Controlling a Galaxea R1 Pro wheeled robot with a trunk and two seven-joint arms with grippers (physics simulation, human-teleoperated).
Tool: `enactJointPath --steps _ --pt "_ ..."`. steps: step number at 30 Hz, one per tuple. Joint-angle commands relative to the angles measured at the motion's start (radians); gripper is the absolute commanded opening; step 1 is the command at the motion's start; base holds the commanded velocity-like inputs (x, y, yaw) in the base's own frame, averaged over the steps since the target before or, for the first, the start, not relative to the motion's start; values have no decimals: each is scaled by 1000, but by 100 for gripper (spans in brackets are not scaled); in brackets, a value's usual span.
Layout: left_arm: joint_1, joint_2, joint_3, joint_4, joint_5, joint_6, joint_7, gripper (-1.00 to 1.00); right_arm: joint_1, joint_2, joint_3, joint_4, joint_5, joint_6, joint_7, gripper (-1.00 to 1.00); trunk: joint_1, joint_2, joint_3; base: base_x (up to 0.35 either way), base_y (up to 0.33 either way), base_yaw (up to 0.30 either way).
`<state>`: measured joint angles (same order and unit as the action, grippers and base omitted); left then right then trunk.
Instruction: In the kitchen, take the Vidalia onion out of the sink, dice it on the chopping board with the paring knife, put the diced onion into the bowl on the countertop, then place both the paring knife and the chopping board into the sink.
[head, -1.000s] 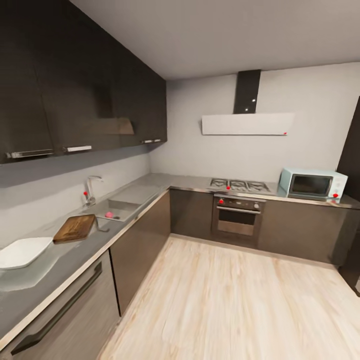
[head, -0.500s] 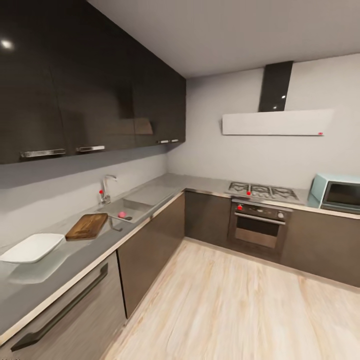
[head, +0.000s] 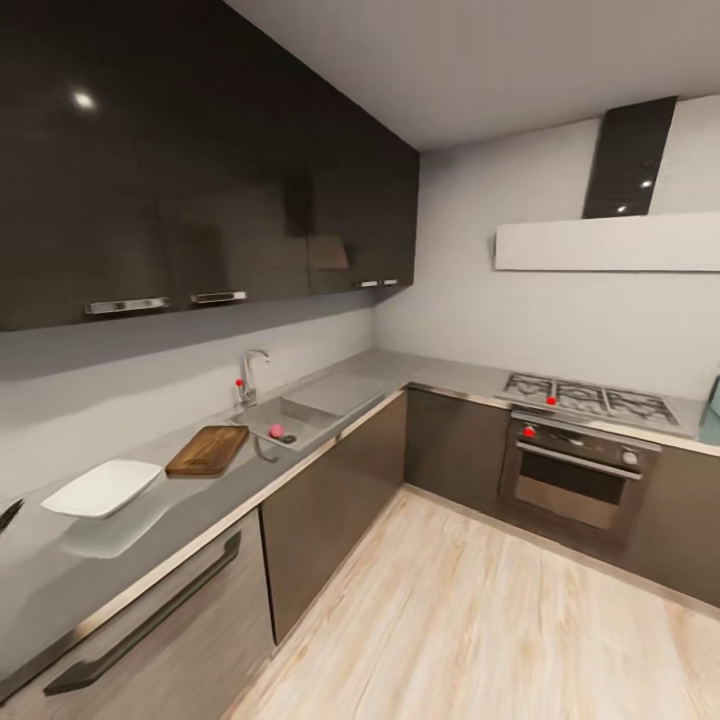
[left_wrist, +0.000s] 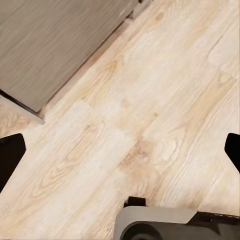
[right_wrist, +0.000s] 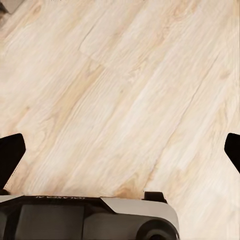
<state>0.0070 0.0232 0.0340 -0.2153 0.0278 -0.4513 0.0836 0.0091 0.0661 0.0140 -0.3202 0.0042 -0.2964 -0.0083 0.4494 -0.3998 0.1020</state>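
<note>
Head view: pink onion (head: 276, 431) apparently in sink (head: 300, 418); no legible writing.

Home kitchen: grey countertop (head: 200, 520), sink (head: 300, 420), dark wall cabinets (head: 200, 180), hob (head: 585, 397), oven (head: 575, 480), wood floor (head: 480, 620).

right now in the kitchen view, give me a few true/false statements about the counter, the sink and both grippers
1. The chopping board lies on the countertop between the bowl and the sink. True.
2. The bowl sits on top of the chopping board. False: it rests on the countertop beside the board, apart from it.
3. A small pink round thing lies in the sink basin. True.
4. The left gripper is shut on the knife. False: its fingers are spread wide with bare wooden floor between them.
5. The right gripper is open above wooden floor. True.
</note>
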Motion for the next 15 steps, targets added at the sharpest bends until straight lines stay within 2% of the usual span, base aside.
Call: enactJointPath --steps 1,15 --pt "1 0 1 -1 3 -1 -1 100 1 0 1 -1 0 -1 -1 100 1 0 0 129 177 284" --pt "1 0 1 -1 3 -1 -1 100 1 -1 1 0 0 -1 0 100 1 0 0 20 265 269"
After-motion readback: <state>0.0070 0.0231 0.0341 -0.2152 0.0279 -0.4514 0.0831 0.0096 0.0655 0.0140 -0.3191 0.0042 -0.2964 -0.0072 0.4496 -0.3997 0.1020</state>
